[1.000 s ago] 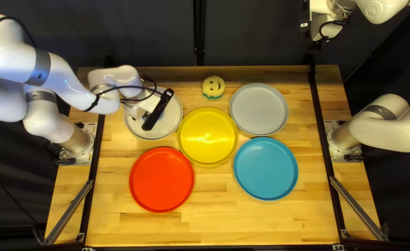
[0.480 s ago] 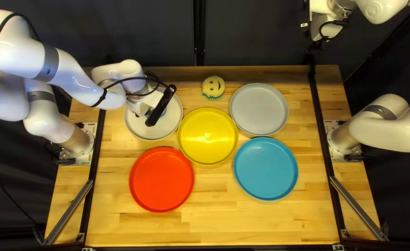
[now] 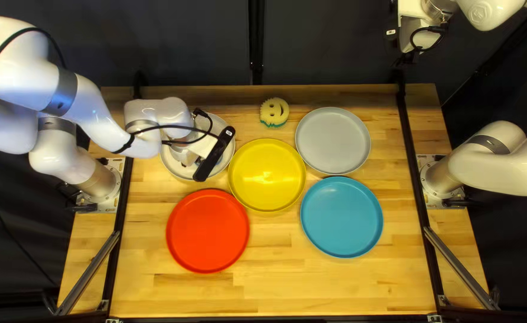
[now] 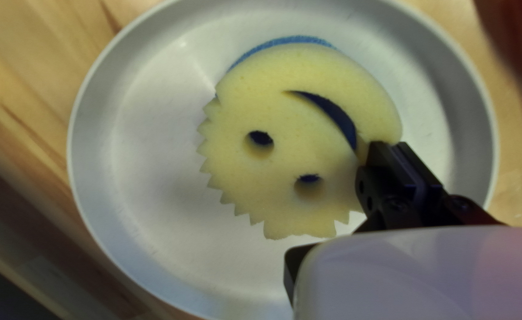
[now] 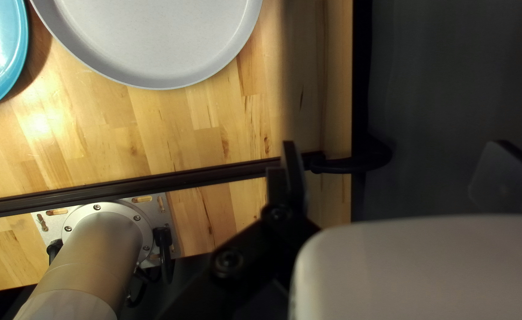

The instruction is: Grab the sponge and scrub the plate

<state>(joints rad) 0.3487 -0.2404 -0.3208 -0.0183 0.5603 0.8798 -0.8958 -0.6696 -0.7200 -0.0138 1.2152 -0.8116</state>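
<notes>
- Over the white plate (image 4: 148, 148): left pincer (image 4: 394, 145), nearly closed, gripping the sponge (image 4: 296, 118) edgewise.
- Well apart from it: right pincer (image 5: 395, 143), gaping, empty.
- Scrubbing wants flat contact, light pressure, overlapping strokes.

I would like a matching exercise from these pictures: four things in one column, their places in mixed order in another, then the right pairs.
A. red plate
B. yellow plate
C. sponge with green edge
D. sponge with blue edge

1. between the red plate and the grey plate
2. over the whitish plate, at the left end effector
3. straight below the whitish plate in the top left view
4. on bare wood, near the table's far edge

Pairs: A-3, B-1, C-4, D-2
</notes>
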